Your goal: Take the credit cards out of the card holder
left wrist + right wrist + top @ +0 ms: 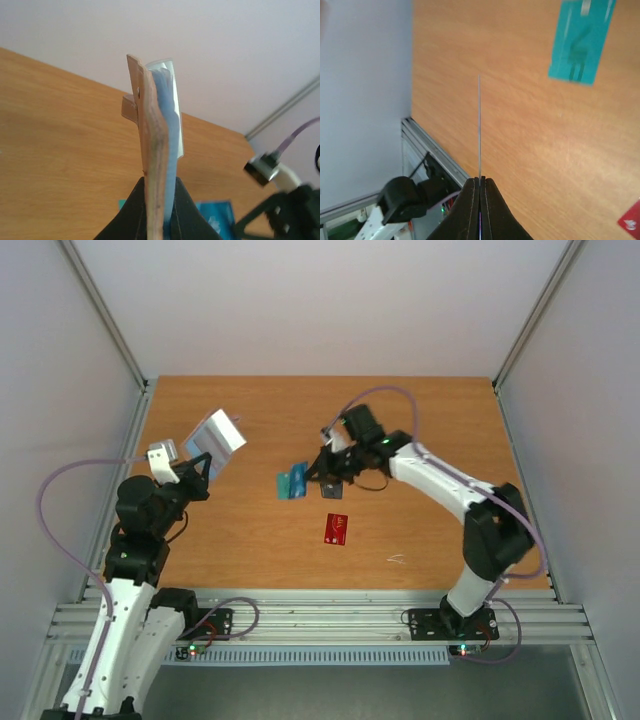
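Note:
My left gripper [200, 466] is shut on the card holder [216, 436] and holds it up above the table's left side. In the left wrist view the holder [151, 135] stands edge-on between my fingers [131, 210], pink-mauve outside, pale blue inside. My right gripper [325, 473] is shut on a thin card, which looks like the blue card [332, 490]. It shows only edge-on in the right wrist view [479, 125]. The teal card [291, 483] lies flat on the table, left of the right gripper. The red card [336, 529] lies nearer the front.
The wooden table [440, 420] is bounded by white walls at the back and sides and a metal rail [320, 618] at the front. A small pale scrap [397, 560] lies at the front right. The teal card [580, 42] and a red corner [631, 220] show in the right wrist view.

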`<control>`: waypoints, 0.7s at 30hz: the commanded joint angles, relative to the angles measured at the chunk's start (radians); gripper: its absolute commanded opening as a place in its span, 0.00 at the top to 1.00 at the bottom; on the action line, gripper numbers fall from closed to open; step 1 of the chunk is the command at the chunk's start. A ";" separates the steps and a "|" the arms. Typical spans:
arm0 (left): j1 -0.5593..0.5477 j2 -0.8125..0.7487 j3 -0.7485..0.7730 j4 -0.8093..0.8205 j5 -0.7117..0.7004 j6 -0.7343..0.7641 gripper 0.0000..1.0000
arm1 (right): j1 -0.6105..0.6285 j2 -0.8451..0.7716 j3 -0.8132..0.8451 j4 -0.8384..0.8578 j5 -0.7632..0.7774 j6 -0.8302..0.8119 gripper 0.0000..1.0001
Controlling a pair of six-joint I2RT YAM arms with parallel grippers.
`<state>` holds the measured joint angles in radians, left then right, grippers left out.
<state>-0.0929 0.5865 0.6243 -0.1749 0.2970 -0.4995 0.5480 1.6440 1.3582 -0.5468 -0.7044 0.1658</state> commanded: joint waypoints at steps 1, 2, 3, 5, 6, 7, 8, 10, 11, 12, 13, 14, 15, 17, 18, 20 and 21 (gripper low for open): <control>0.030 -0.064 -0.013 -0.097 -0.122 0.035 1.00 | 0.115 0.113 -0.042 0.097 0.061 0.160 0.99; 0.033 -0.074 -0.019 -0.105 -0.123 0.031 1.00 | 0.130 0.141 -0.052 0.095 0.059 0.173 0.99; 0.035 -0.085 -0.027 -0.110 -0.122 0.025 1.00 | 0.145 0.169 -0.065 0.095 0.057 0.184 0.99; 0.040 -0.099 -0.033 -0.118 -0.118 0.015 1.00 | 0.157 0.209 -0.105 0.123 0.043 0.226 0.99; 0.042 -0.104 -0.034 -0.121 -0.114 0.009 1.00 | 0.160 0.229 -0.128 0.149 0.028 0.250 0.99; 0.041 -0.107 -0.037 -0.121 -0.111 0.005 1.00 | 0.164 0.246 -0.143 0.168 0.023 0.271 0.99; 0.042 -0.109 -0.039 -0.123 -0.107 0.001 1.00 | 0.170 0.261 -0.153 0.170 0.024 0.280 0.99; 0.042 -0.110 -0.044 -0.115 -0.096 -0.007 1.00 | 0.180 0.284 -0.167 0.171 0.031 0.288 0.99; 0.042 -0.109 -0.050 -0.109 -0.088 -0.010 1.00 | 0.187 0.293 -0.174 0.176 0.033 0.295 0.99; 0.042 -0.112 -0.059 -0.096 -0.079 -0.017 1.00 | 0.192 0.302 -0.183 0.180 0.039 0.301 0.99; 0.042 -0.111 -0.065 -0.088 -0.070 -0.025 1.00 | 0.195 0.308 -0.195 0.187 0.047 0.307 0.99; 0.042 -0.111 -0.069 -0.082 -0.062 -0.031 1.00 | 0.197 0.317 -0.207 0.192 0.053 0.316 0.99; 0.042 -0.111 -0.072 -0.080 -0.055 -0.042 1.00 | 0.196 0.326 -0.214 0.200 0.055 0.325 0.99; 0.042 -0.110 -0.079 -0.077 -0.041 -0.052 1.00 | 0.196 0.344 -0.223 0.215 0.053 0.345 0.99; 0.042 -0.107 -0.079 -0.075 -0.036 -0.055 1.00 | 0.197 0.349 -0.227 0.223 0.052 0.353 0.99; 0.041 -0.103 -0.077 -0.074 -0.032 -0.053 1.00 | 0.198 0.345 -0.235 0.225 0.065 0.366 0.96; 0.042 -0.102 -0.074 -0.072 -0.028 -0.049 1.00 | 0.198 0.340 -0.238 0.222 0.075 0.369 0.92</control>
<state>-0.0563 0.4904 0.5472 -0.3107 0.2409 -0.5346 0.7361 1.9633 1.1496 -0.3252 -0.6792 0.4797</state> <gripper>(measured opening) 0.056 0.033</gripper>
